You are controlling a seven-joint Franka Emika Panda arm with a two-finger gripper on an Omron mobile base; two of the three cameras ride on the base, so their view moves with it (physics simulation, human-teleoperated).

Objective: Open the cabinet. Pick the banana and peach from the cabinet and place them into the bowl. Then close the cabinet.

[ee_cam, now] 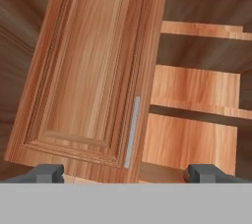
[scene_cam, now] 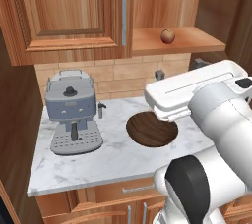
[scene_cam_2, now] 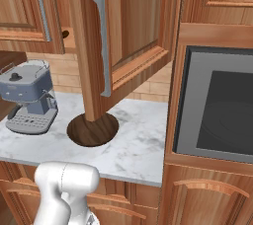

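Observation:
The cabinet (scene_cam: 69, 7) hangs over the counter with its left door shut and its right door (scene_cam_2: 128, 31) swung wide open. On the bare lower shelf lies the reddish-brown peach (scene_cam: 168, 36). A dark bit of the banana shows in the gap between the doors. Below, on the marble counter, rests the dark wooden bowl (scene_cam: 151, 128), partly behind the open door in the right base view (scene_cam_2: 93, 130). My gripper (ee_cam: 125, 175) is open with its fingertips (ee_cam: 47, 173) far apart and nothing between them. It looks up at the shut left door and its silver handle (ee_cam: 132, 132), with the open shelves (ee_cam: 197, 85) beside it.
A blue-grey coffee machine (scene_cam: 73, 110) stands on the left of the marble counter (scene_cam: 113, 159). A built-in oven (scene_cam_2: 217, 105) sits in the tall unit at the right. The open door's handle (scene_cam_2: 103, 46) juts out over the bowl.

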